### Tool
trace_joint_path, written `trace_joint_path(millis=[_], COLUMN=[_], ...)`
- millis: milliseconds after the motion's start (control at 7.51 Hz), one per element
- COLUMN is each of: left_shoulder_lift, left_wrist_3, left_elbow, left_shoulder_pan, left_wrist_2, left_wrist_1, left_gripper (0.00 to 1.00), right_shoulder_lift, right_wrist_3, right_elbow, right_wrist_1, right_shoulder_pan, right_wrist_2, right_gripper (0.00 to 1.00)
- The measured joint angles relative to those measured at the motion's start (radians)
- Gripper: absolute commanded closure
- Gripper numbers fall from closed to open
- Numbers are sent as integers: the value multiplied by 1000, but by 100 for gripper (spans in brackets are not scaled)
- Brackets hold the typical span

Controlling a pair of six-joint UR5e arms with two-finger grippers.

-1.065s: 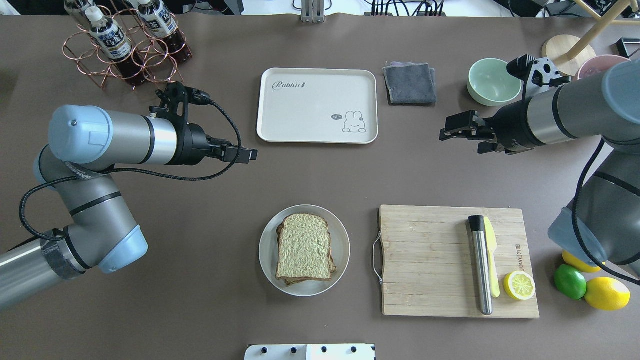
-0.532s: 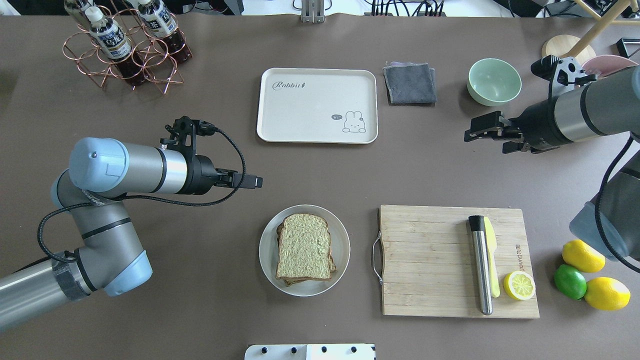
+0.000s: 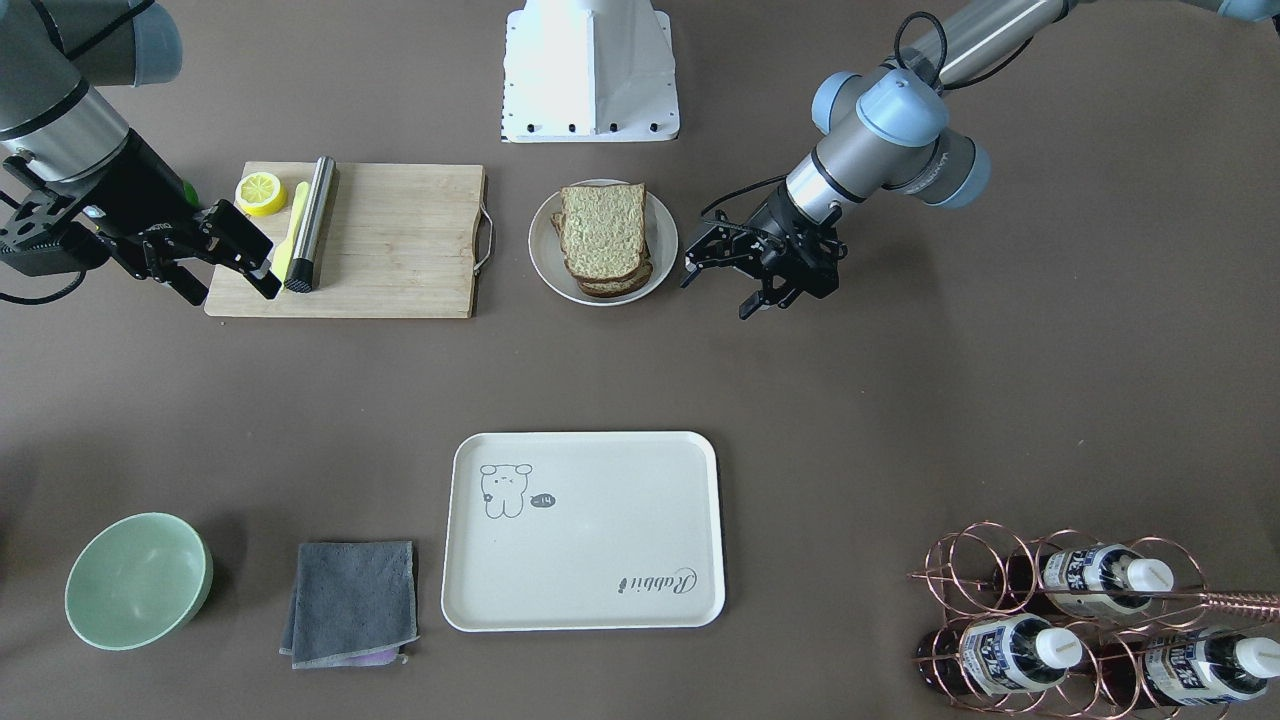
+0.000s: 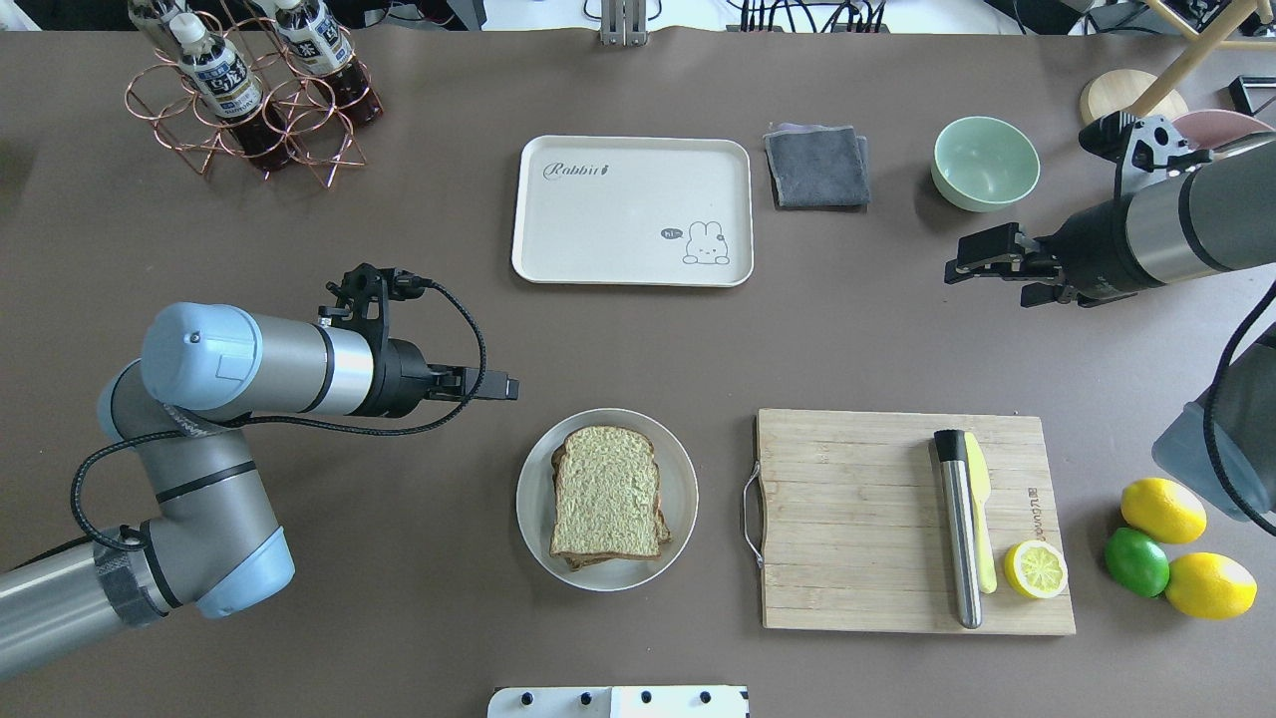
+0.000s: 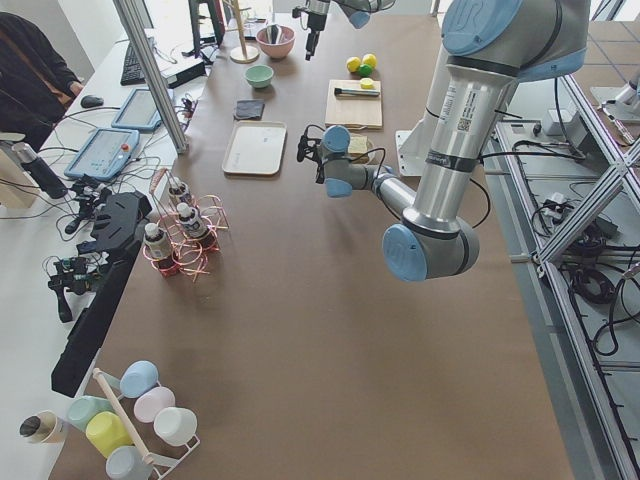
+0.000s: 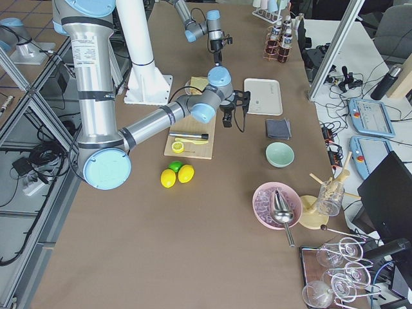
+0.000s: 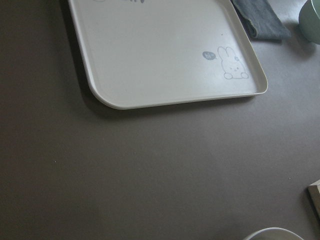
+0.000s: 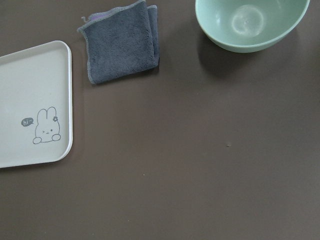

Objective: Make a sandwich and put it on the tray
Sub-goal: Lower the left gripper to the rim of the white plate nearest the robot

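Observation:
The sandwich (image 4: pixel 606 491), pale speckled bread slices stacked, lies on a round white plate (image 4: pixel 684 489) near the table's front middle; no egg shows between the slices. It also shows in the front-facing view (image 3: pixel 603 232). The cream tray (image 4: pixel 632 209) with the rabbit drawing lies bare beyond it, and shows in the left wrist view (image 7: pixel 165 55) and right wrist view (image 8: pixel 30 90). My left gripper (image 4: pixel 503 387) hovers open and empty just left of and beyond the plate, its spread jaws clear in the front-facing view (image 3: pixel 718 292). My right gripper (image 4: pixel 962 264) is open and empty, far right.
A wooden cutting board (image 4: pixel 857 519) right of the plate carries a steel rod (image 4: pixel 959 529), a yellow knife (image 4: pixel 982 519) and a lemon half (image 4: pixel 1035 568). Lemons and a lime (image 4: pixel 1136 561) lie beside it. A green bowl (image 4: pixel 985 163), grey cloth (image 4: pixel 817 165) and bottle rack (image 4: pixel 249 90) stand at the back.
My left gripper has moved nearer, from beside the tray toward the plate. My right arm has drawn back to the right, away from the tray. Sandwich and tray have not moved.

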Motion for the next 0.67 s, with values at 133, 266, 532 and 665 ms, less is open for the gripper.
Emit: trace_joint_path(millis=[133,266,532,665], left_shoulder_lift=[-4,-7,-10,-12], left_wrist_3=[-6,-8,-16,-20], left_elbow=[-4,-7,-10,-15], left_shoulder_pan=[2,7,65,108], left_wrist_2=[1,3,70,119], left_wrist_1=[7,10,11,11], left_gripper=[2,3,3,15], right_shoulder_lift=[-15,-33,-48,-48], right_wrist_3=[-38,-93,-179,-198], right_elbow=[-8,-19,-51,-64], right_wrist_1=[-1,-2,-2,-3], right_shoulder_pan=[16,56,130,146], right_wrist_2=[13,54,122,131], right_gripper=[1,1,1,1])
